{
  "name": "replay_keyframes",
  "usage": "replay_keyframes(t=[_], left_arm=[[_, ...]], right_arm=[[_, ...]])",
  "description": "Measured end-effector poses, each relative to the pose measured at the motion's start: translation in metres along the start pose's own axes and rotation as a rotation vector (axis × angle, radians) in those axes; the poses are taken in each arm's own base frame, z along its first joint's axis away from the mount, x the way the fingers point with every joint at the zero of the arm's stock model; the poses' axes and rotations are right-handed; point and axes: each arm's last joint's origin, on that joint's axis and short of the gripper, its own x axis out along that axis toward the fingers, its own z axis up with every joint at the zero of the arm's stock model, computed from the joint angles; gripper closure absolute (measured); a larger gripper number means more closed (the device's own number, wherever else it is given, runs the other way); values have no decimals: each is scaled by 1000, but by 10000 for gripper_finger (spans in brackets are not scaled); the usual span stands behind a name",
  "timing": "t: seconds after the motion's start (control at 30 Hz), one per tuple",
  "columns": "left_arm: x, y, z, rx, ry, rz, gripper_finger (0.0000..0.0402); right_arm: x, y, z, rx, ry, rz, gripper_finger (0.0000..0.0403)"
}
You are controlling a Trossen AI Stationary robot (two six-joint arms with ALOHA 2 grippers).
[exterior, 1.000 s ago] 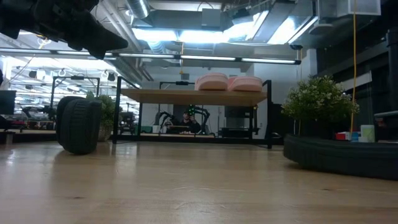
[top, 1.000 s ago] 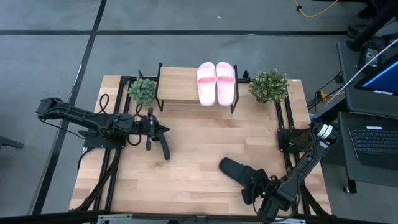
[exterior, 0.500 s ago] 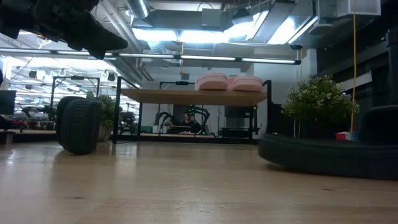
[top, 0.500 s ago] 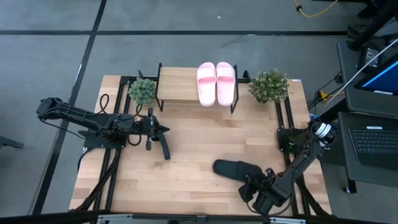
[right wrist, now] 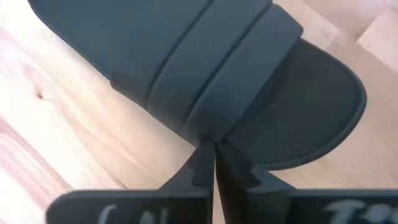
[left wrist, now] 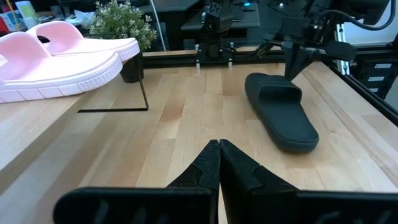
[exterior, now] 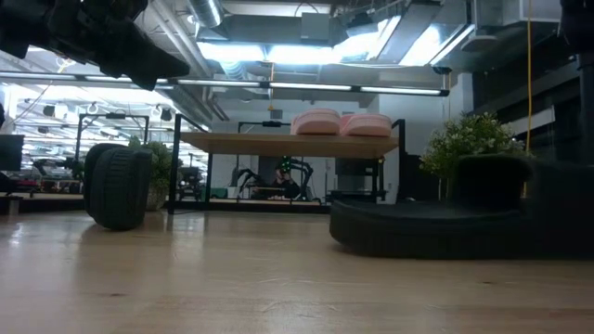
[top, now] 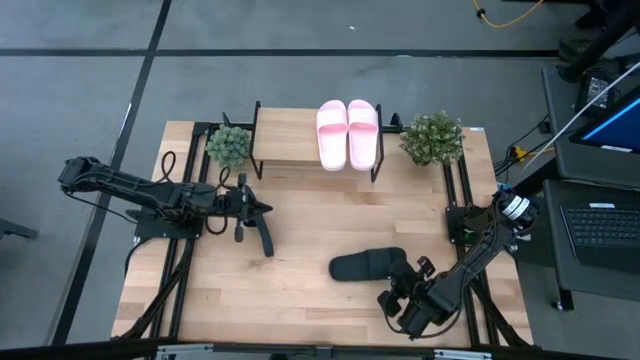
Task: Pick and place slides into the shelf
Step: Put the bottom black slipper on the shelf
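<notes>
One black slide (top: 365,266) (left wrist: 280,112) lies sole down on the table, near the right front. My right gripper (top: 405,278) (right wrist: 214,146) is shut at the near side of that slide's strap. Two pink slides (top: 348,133) sit side by side on the right half of the shelf (top: 285,140) at the far edge. A second black slide (top: 265,240) (exterior: 119,186) stands on its side edge left of centre. My left gripper (top: 268,209) (left wrist: 219,144) hovers shut just beyond it, holding nothing. My right gripper touches the black slide with its shut fingertips (right wrist: 204,152) at the strap's edge (right wrist: 208,127), where the strap meets the sole's side. The fingers slant down from the table's near right. Whether any strap lies between them I cannot tell. The slide rests flat on the table.
Two small potted plants (top: 228,145) (top: 432,138) stand at either end of the shelf. The shelf's left half is bare plank. Bare tabletop (top: 320,215) lies between the shelf and the black slides. A laptop (top: 605,225) sits off the table's right side.
My right gripper has shut. The black slide beside it has slid toward the table's left edge and turned from slanting to lying nearly along the table's width. In the low view it has come in from the right.
</notes>
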Motion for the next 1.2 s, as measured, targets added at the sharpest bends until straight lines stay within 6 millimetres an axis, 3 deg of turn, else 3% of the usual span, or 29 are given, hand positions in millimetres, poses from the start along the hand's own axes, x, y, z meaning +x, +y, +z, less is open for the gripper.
replay_keyframes(t=[0.77,1.2], left_arm=[[0,0,0,0,-1,0,401],[0,0,0,1,-1,0,401]], right_arm=[[2,-1,12,-130,-222,-17,402],[13,3,36,-238,-342,-58,403]])
